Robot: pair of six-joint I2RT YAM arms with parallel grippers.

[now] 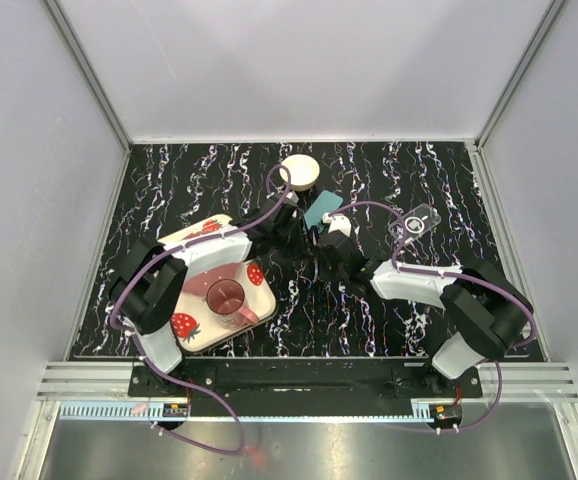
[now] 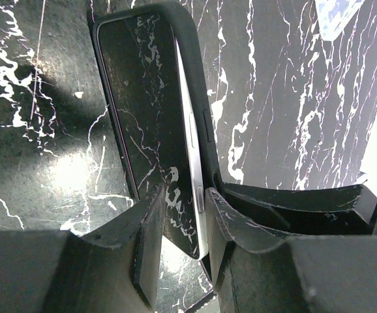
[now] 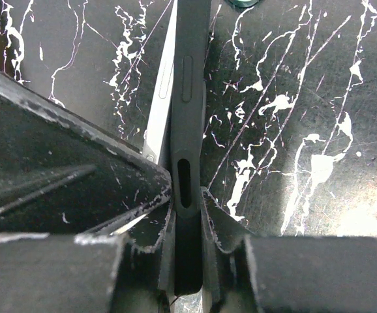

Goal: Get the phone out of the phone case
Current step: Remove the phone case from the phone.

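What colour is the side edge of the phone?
The phone edge is silver, clearest in the left wrist view.

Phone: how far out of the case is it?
Done: left gripper jaws shut on the phone, right gripper jaws shut on the case. In hand: the phone's silver edge stands off the case wall at one side. Left: the phone is not yet free; pull the two fully apart.

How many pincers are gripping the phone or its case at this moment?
2. The left pincer is shut on the phone, and the right pincer is shut on the phone case. Neither is hidden.
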